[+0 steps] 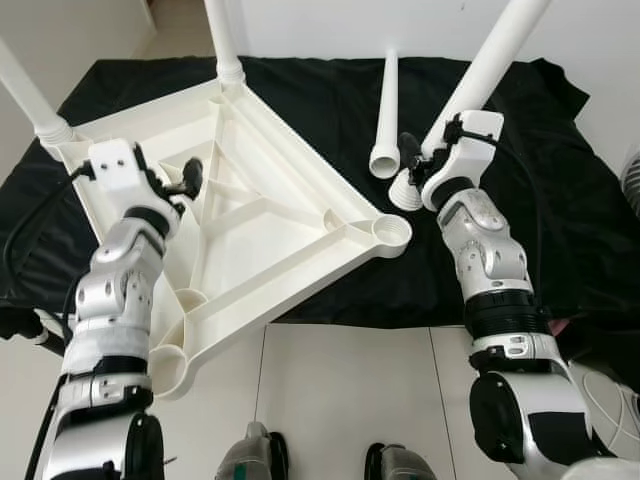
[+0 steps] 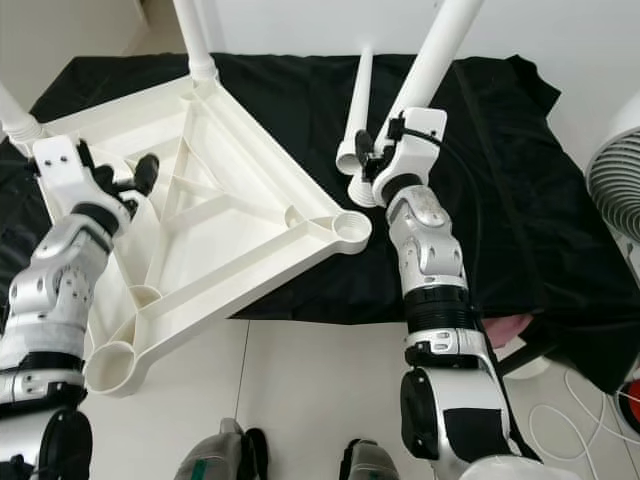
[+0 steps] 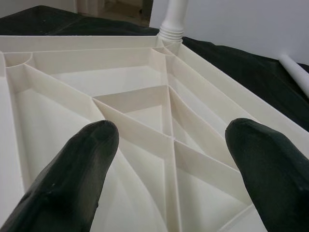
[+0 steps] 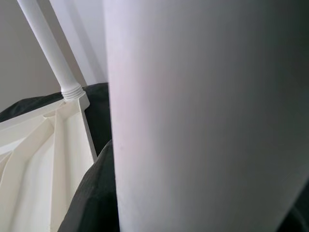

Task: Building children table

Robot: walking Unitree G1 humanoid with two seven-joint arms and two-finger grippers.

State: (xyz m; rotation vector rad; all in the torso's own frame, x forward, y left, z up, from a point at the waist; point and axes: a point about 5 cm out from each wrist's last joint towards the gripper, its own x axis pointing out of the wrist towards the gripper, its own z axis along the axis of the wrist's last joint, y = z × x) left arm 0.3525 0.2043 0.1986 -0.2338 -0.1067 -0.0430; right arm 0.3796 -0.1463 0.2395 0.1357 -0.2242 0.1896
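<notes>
The white plastic tabletop [image 1: 270,215] lies upside down, ribbed underside up, on a black cloth [image 1: 330,95] spread over a table. One corner projects past the cloth edge in the air above the pale floor tiles [image 1: 340,390].

Two white legs are seated upright in corner sockets: one at the far corner [image 1: 224,40] and one at the robot's left corner [image 1: 28,95]. The near-right corner socket [image 1: 392,230] is open, as is the socket nearest the robot [image 1: 168,365].

A loose white leg [image 1: 386,115] lies flat on the cloth, just beyond the right gripper.

Right gripper [image 1: 408,165]: its black fingers are closed on a fourth leg [image 1: 490,65]. This leg is held tilted, upper end leaning away to the right. Its flared lower end [image 1: 404,190] is near the open near-right socket but apart from it. In the right wrist view the leg's shaft [image 4: 203,116] runs close past the camera. Whether the lower end touches the cloth is not clear from these views.

Left gripper [image 1: 188,180]: positioned above the ribbed underside, near the left corner. In the left wrist view both fingertips [image 3: 72,179] stand spread apart with nothing between them, over the crossing ribs [image 3: 169,135].

A white fan [image 2: 612,180] stands at the right edge of the cloth.
</notes>
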